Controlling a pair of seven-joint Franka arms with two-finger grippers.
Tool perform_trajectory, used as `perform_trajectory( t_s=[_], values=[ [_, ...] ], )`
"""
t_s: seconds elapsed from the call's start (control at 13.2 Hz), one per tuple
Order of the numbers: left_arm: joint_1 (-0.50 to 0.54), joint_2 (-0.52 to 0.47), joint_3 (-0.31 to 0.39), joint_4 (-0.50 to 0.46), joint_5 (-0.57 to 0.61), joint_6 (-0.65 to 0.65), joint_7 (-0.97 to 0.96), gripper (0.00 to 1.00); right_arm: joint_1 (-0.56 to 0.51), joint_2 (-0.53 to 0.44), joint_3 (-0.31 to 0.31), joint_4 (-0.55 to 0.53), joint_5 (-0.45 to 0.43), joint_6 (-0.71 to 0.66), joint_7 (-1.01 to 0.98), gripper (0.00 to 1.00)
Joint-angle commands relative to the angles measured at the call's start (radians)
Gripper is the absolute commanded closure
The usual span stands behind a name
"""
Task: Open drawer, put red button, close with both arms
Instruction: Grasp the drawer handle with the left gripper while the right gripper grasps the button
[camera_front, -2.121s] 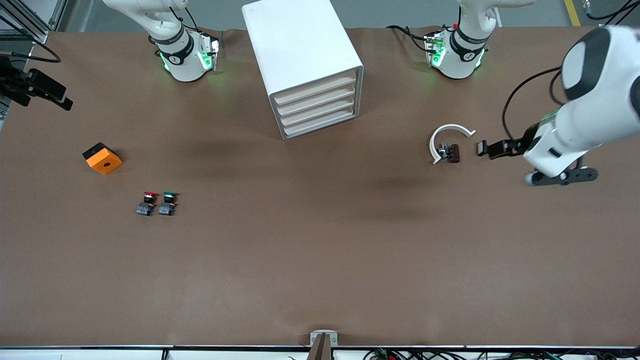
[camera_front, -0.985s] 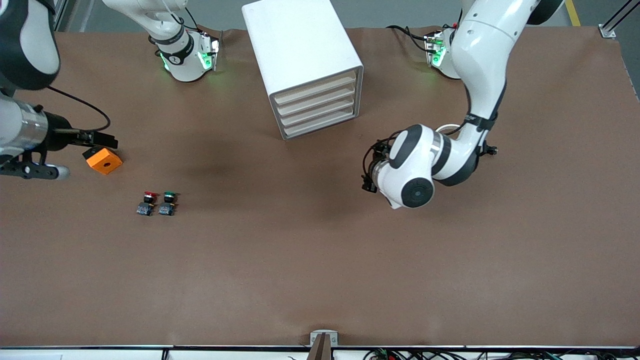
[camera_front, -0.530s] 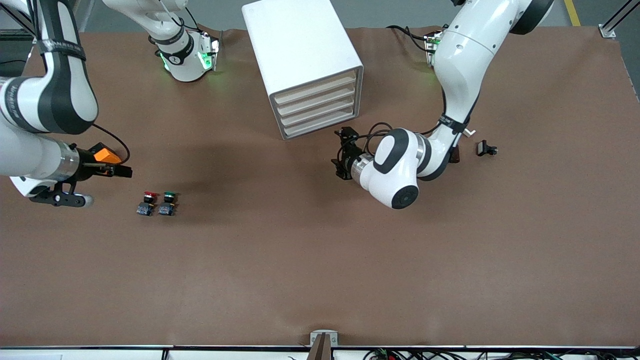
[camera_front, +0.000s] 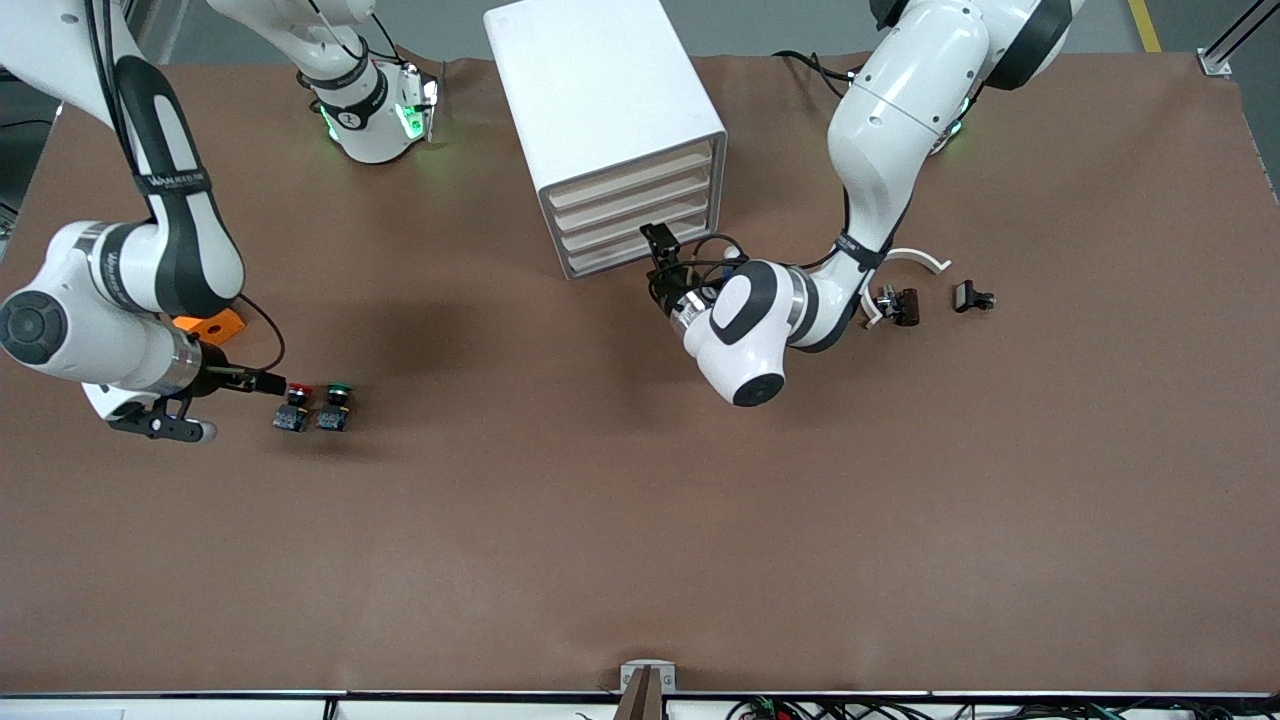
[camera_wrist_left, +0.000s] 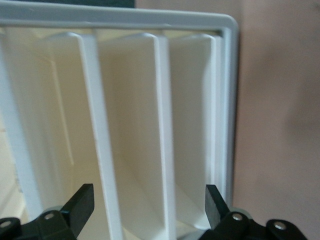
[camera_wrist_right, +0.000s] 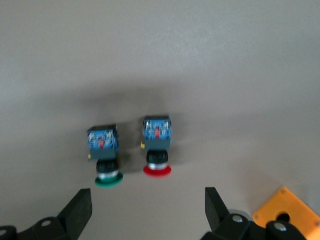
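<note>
The red button (camera_front: 296, 404) lies on the table with the green-capped switch (camera_front: 335, 404) beside it, toward the right arm's end. In the right wrist view the red button (camera_wrist_right: 157, 144) and the green one (camera_wrist_right: 104, 156) lie just ahead of my right gripper (camera_wrist_right: 147, 206). My right gripper (camera_front: 268, 382) is open and empty, well above the table, near the red button. The white drawer cabinet (camera_front: 600, 110) has all its drawers shut. My left gripper (camera_front: 660, 242) is open and empty at the lower drawer fronts (camera_wrist_left: 130, 125), its fingers (camera_wrist_left: 82, 200) apart.
An orange block (camera_front: 212, 325) lies partly under the right arm and shows in the right wrist view (camera_wrist_right: 287, 215). A white curved piece (camera_front: 905, 260), a dark small part (camera_front: 903, 305) and a black clip (camera_front: 968, 296) lie toward the left arm's end.
The right gripper has swung in past the orange block to the red button. The left gripper has moved from beside the white curved piece to the cabinet's drawer fronts.
</note>
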Motion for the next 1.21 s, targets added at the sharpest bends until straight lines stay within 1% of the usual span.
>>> perform_trajectory(
  t_s=[0.0,0.08,0.15,0.23,0.45,0.61,0.68,0.76,0.83,0.91,0.98,1.06,1.14],
  values=[
    [-0.023,0.008,0.005,0.021,-0.024,-0.058,-0.048,0.22,-0.025,0.068,0.011,0.013,-0.004,0.077,0.013,0.0],
    [-0.03,0.008,0.005,0.021,-0.025,-0.073,-0.048,0.24,-0.027,0.085,0.011,0.016,-0.004,0.085,0.03,0.0],
    [-0.037,0.008,0.005,0.021,-0.025,-0.092,-0.047,0.39,-0.025,0.099,0.011,0.018,-0.002,0.094,0.05,0.0],
    [-0.046,0.008,0.005,0.021,-0.025,-0.107,-0.042,0.43,-0.025,0.114,0.011,0.018,-0.002,0.117,0.068,0.0],
    [-0.072,0.008,-0.002,0.021,-0.023,-0.127,-0.026,0.45,-0.025,0.16,0.011,0.016,-0.002,0.146,0.072,0.0],
    [-0.082,0.008,-0.006,0.021,-0.021,-0.125,0.002,0.59,-0.028,0.186,0.012,0.018,-0.002,0.186,0.07,0.0],
    [-0.089,0.008,-0.006,0.021,-0.023,-0.125,0.01,0.71,-0.028,0.196,0.011,0.016,-0.002,0.194,0.07,0.0],
    [-0.089,0.01,-0.004,0.021,-0.023,-0.125,0.007,0.86,-0.028,0.197,0.011,0.016,-0.002,0.192,0.07,0.0],
    [-0.088,0.01,-0.004,0.021,-0.024,-0.125,0.005,0.96,-0.027,0.199,0.011,0.015,-0.002,0.191,0.07,0.04],
    [-0.088,0.008,-0.004,0.021,-0.025,-0.125,0.005,1.0,-0.027,0.2,0.011,0.015,-0.002,0.192,0.07,0.19],
    [-0.085,0.01,-0.004,0.021,-0.023,-0.125,0.005,1.0,-0.027,0.202,0.011,0.013,-0.002,0.191,0.072,0.32],
    [-0.08,0.016,-0.003,0.021,-0.021,-0.124,0.005,1.0,-0.028,0.205,0.011,0.011,-0.002,0.191,0.072,0.4],
    [-0.077,0.022,0.002,0.023,-0.02,-0.124,0.004,1.0,-0.028,0.21,0.012,0.011,-0.002,0.191,0.072,0.51]
  ],
)
